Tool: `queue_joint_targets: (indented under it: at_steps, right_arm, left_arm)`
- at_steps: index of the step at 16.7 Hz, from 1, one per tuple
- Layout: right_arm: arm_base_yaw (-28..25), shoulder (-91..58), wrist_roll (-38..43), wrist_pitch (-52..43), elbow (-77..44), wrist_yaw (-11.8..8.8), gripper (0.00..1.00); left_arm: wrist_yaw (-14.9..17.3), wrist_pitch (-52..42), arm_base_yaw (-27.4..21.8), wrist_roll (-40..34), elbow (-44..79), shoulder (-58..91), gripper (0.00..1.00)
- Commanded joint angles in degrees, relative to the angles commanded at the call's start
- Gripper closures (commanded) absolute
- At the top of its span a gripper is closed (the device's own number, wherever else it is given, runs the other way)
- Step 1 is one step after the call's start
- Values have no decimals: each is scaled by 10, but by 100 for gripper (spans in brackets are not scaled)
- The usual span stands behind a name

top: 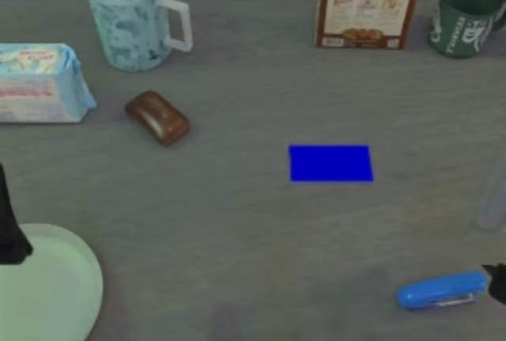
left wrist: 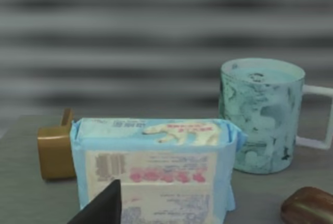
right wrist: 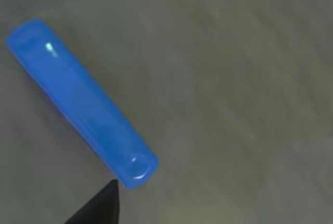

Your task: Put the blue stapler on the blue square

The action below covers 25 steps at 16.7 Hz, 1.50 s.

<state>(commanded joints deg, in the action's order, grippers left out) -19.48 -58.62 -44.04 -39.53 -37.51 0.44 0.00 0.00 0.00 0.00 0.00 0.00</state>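
The blue stapler (top: 441,289) lies flat near the table's front right corner, its long side roughly left to right. In the right wrist view the blue stapler (right wrist: 78,102) runs diagonally, and one dark fingertip (right wrist: 106,203) sits just off its near end without touching it. My right gripper (top: 498,282) is at the right edge, immediately right of the stapler, open and empty. The blue square (top: 330,163) is a flat patch in the middle of the table, bare. My left gripper (top: 9,234) is parked at the left edge, open, holding nothing.
A speckled teal mug (top: 130,17), a cracker box (top: 368,1) and a green mug (top: 466,17) line the back. A tissue pack (top: 39,84) and a brown bar (top: 156,117) lie at the left. A pale green plate (top: 55,286) fills the front left corner.
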Motion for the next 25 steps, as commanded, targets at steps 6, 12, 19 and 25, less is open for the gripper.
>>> queue_joint_targets:
  at_steps: [6,12,19,25]
  right_arm:
    - [-79,-228,-177,-156,-153,0,0]
    - [-106,-302,-236,-206,-208,1,0]
    - [-105,-321,-237,-164,-182,1,0]
    - [-106,-398,-235,8,-94,1,0]
  left_arm:
    - [0,0,0,0,0,0,0]
    - [0,0,0,0,0,0,0]
    - [0,0,0,0,0,0,0]
    - [0,0,0,0,0,0,0]
